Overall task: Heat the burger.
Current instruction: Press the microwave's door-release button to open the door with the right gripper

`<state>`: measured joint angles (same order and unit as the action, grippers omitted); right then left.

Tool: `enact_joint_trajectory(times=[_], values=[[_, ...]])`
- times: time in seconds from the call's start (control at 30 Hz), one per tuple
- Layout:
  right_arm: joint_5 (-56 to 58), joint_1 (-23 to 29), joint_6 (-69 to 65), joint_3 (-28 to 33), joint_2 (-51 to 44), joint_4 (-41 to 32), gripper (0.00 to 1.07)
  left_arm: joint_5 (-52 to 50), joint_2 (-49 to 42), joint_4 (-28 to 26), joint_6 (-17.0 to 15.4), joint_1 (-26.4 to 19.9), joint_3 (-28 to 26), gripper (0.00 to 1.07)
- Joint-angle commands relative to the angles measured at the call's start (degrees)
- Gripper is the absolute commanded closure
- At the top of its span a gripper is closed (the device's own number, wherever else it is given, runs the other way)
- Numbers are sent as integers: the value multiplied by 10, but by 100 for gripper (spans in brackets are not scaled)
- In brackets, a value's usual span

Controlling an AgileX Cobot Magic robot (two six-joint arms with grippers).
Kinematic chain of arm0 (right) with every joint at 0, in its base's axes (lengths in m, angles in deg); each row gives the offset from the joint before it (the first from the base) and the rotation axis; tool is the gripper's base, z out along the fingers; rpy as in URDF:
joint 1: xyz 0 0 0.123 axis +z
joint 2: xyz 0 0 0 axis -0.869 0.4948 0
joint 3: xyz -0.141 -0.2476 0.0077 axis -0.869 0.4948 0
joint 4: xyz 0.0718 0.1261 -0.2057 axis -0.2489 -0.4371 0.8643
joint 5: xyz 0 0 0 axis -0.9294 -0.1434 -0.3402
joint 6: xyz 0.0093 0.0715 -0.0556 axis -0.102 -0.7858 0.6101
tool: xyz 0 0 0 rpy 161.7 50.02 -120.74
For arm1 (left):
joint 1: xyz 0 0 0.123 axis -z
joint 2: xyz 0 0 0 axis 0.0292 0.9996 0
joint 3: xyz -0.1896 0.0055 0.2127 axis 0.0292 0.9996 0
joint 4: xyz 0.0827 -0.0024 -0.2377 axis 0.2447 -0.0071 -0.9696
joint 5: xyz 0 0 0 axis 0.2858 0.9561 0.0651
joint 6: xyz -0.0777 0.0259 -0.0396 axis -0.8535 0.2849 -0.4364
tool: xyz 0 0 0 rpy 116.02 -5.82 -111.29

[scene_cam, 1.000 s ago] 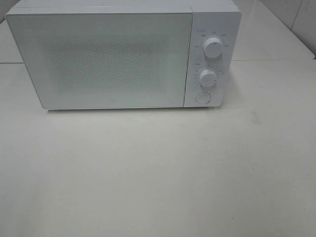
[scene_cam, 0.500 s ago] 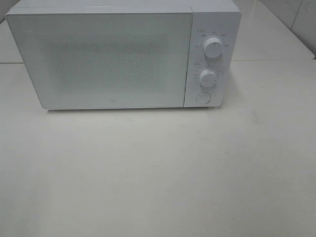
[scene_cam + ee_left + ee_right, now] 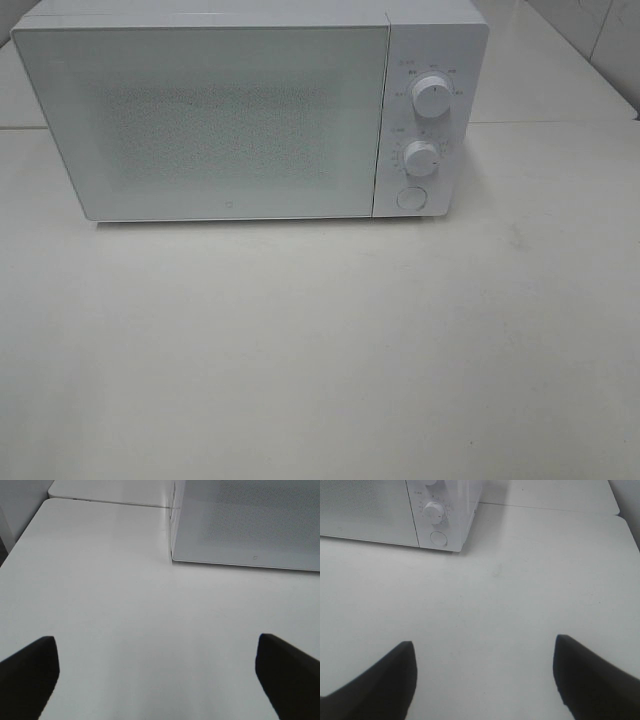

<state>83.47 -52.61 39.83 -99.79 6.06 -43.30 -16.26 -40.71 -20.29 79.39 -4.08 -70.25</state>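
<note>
The burger is out of view in every frame. A white microwave (image 3: 250, 110) stands at the back of the table with its door (image 3: 200, 120) shut, two round knobs (image 3: 431, 98) and a round button (image 3: 410, 198) on its right panel. No arm shows in the exterior high view. In the left wrist view my left gripper (image 3: 155, 677) is open over bare table, its dark fingertips (image 3: 30, 672) wide apart, with the microwave's lower left corner (image 3: 175, 555) ahead. My right gripper (image 3: 482, 680) is open too, nothing between its fingertips (image 3: 585, 677), facing the microwave's knob panel (image 3: 436, 515).
The white table (image 3: 320, 350) spreads in front of the microwave. A seam between table tops runs behind it (image 3: 545, 507). The table's left edge (image 3: 22, 540) shows in the left wrist view.
</note>
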Motion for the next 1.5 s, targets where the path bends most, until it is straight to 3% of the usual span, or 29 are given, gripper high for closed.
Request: enact_joint_trajectory(times=[0.03,0.87,1.17,1.5], values=[[-42,-3,3,-13,21,-1,33,0,-10,0,0,-1,2,7],[-410,-3,3,-7,344,-1,34,0,-10,0,0,-1,2,7],[-470,-3,3,-7,450,3,34,0,-10,0,0,-1,2,7],[-727,-3,3,65,557,3,34,0,-10,0,0,-1,2,7]])
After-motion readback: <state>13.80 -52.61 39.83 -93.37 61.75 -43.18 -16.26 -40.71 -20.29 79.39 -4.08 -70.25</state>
